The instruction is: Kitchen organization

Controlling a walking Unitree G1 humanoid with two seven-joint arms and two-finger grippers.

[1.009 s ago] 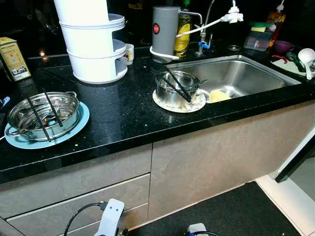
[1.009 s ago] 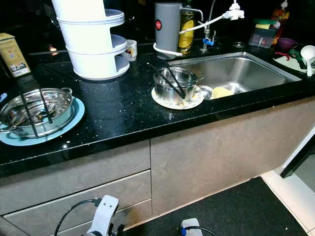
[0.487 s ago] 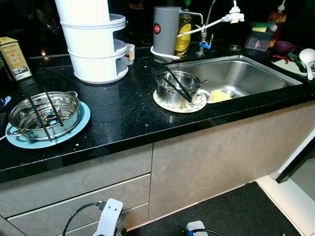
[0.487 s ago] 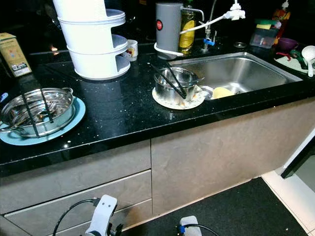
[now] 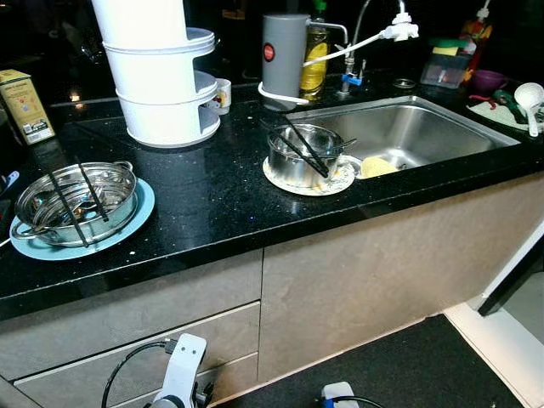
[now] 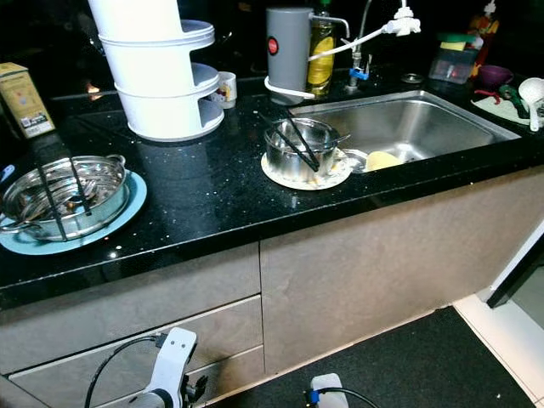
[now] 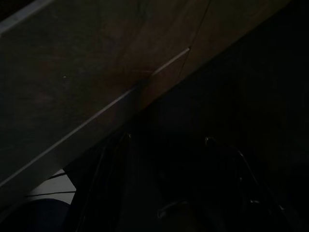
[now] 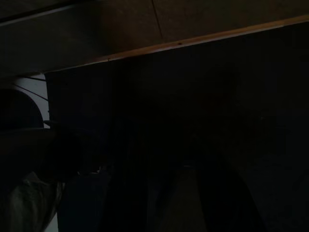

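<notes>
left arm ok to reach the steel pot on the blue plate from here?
Probably yes. The steel pot sits on the blue plate near the counter's front edge, on the robot's left, nothing in front of it. The left arm hangs low by the drawers, so it must lift first.

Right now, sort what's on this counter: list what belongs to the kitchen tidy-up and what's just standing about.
For the job:
- steel pot with chopsticks across it, on a blue plate
- smaller steel pot with chopsticks, on a white plate beside the sink

Standing about:
- white tiered rack
- grey canister
- oil bottle
- yellow box
- white ladle
</notes>
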